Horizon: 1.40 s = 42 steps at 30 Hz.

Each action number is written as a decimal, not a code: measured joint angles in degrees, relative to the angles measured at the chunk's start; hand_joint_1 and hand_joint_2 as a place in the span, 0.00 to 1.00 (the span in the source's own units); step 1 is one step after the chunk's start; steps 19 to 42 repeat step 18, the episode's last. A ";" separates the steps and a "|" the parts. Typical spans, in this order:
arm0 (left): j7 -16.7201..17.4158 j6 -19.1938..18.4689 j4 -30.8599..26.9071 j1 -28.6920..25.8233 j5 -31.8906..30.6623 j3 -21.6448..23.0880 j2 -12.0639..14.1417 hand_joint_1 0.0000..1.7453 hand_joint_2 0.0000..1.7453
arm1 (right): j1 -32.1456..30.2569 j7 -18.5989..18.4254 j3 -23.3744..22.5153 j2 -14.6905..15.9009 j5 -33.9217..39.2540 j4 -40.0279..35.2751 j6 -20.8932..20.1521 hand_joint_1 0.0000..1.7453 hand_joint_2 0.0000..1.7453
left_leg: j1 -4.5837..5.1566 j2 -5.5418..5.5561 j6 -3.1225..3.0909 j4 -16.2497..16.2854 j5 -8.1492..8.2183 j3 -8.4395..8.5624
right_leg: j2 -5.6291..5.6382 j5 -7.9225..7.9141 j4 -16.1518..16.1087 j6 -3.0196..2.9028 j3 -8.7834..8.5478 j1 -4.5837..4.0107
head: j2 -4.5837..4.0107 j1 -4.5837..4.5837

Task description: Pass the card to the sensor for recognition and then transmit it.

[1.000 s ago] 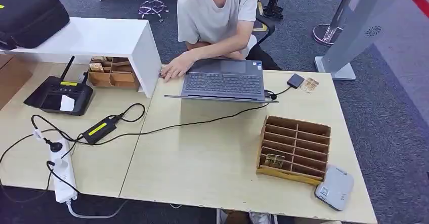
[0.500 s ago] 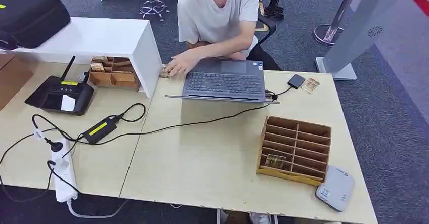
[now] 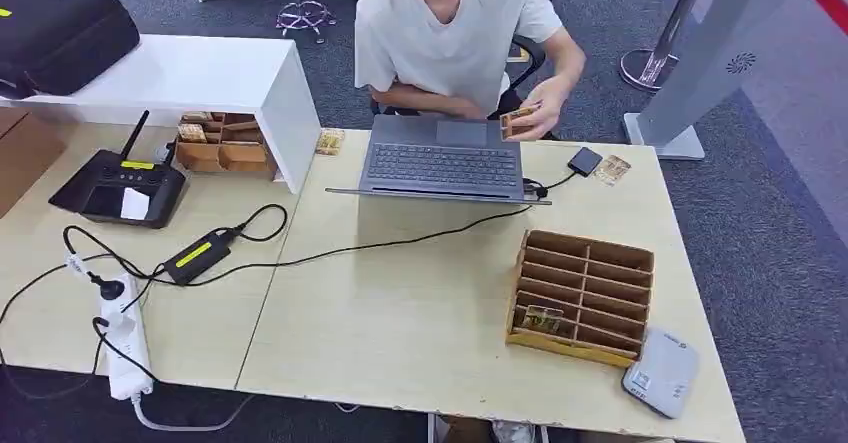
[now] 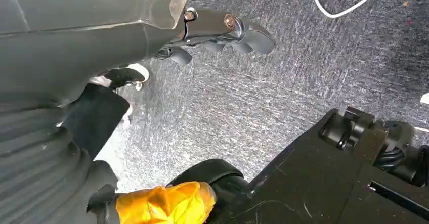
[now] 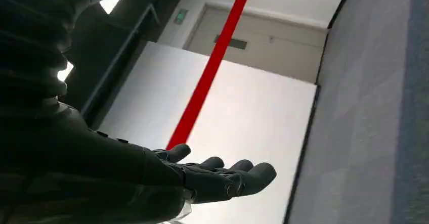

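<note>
Head view shows you wide bare table before the card in the slotted box; wrist views show left hand and right hand released, holding nothing.

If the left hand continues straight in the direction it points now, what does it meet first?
Probably nothing soon: the left hand hangs with its fingers stretched over grey carpet, holding nothing. A white cable lies further that way, but depth is unclear.

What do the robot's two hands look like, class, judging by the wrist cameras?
The left hand has a smooth grey shell, dark fingers with small metal screws, and a grey ribbed cover behind it. The right hand looks dark grey, with rounded fingertips.
</note>
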<state>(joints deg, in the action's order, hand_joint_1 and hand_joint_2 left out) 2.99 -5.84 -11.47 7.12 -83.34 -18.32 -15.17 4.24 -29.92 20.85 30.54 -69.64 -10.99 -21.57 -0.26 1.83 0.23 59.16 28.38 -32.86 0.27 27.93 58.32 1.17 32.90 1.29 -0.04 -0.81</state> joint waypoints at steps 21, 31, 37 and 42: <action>5.62 -0.92 0.00 0.43 2.34 -2.03 1.38 0.00 1.00 | -1.22 -1.15 -14.67 -23.99 15.09 0.24 14.52 0.00 1.00 | -0.28 -0.18 0.12 -0.01 -0.03 0.11 | 0.15 -0.02 0.08 -0.15 -0.05 -0.15 | 0.00 -0.09; 5.62 -0.92 0.00 0.43 2.34 -2.03 1.38 0.00 1.00 | -1.22 -1.15 -14.67 -23.99 15.09 0.24 14.52 0.00 1.00 | -0.28 -0.18 0.12 -0.01 -0.03 0.11 | 0.15 -0.02 0.08 -0.15 -0.05 -0.15 | 0.00 -0.09; 5.62 -0.92 0.00 0.43 2.34 -2.03 1.38 0.00 1.00 | -1.22 -1.15 -14.67 -23.99 15.09 0.24 14.52 0.00 1.00 | -0.28 -0.18 0.12 -0.01 -0.03 0.11 | 0.15 -0.02 0.08 -0.15 -0.05 -0.15 | 0.00 -0.09; 5.62 -0.92 0.00 0.43 2.34 -2.03 1.38 0.00 1.00 | -1.22 -1.15 -14.67 -23.99 15.09 0.24 14.52 0.00 1.00 | -0.28 -0.18 0.12 -0.01 -0.03 0.11 | 0.15 -0.02 0.08 -0.15 -0.05 -0.15 | 0.00 -0.09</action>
